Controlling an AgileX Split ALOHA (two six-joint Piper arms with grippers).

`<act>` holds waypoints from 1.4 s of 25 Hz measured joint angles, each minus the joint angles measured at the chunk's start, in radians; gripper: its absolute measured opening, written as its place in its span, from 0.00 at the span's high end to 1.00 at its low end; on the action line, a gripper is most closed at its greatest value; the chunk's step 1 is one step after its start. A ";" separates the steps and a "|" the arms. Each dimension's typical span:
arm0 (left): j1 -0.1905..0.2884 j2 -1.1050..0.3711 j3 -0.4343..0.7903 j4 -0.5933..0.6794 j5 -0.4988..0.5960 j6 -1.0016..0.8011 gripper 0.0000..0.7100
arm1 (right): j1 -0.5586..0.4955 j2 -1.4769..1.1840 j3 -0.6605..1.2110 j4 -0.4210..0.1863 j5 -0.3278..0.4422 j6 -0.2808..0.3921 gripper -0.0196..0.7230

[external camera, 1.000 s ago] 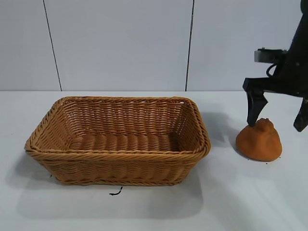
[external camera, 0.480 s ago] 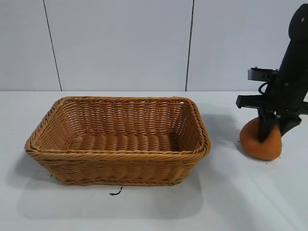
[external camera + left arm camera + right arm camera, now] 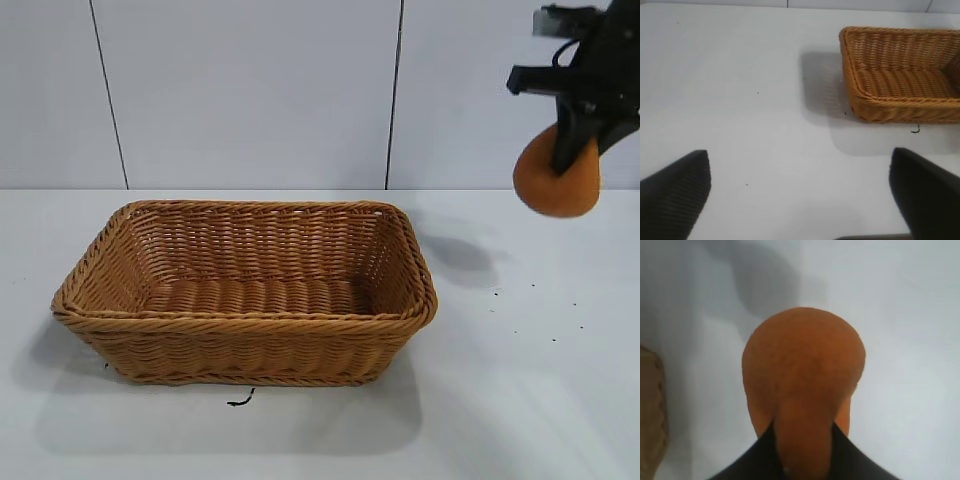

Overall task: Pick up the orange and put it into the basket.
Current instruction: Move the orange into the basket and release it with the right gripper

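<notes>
Since a second ago the right gripper has lifted the orange off the desk; it is clamped on it, high near the desk's right edge. Basket sits centre-left, apparently empty. Left gripper idle, spread wide. Carry-over remains.
</notes>
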 joint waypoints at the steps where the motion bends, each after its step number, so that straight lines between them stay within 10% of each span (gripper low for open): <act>1: 0.000 0.000 0.000 0.000 0.000 0.000 0.02 | 0.006 0.000 -0.024 0.000 0.023 0.000 0.92; 22: 0.000 0.000 0.000 0.000 0.000 0.000 0.02 | 0.566 0.071 -0.106 0.004 -0.045 0.014 0.92; 35: 0.000 0.000 0.000 0.000 0.000 0.000 0.02 | 0.636 0.321 -0.106 -0.009 -0.211 0.027 0.87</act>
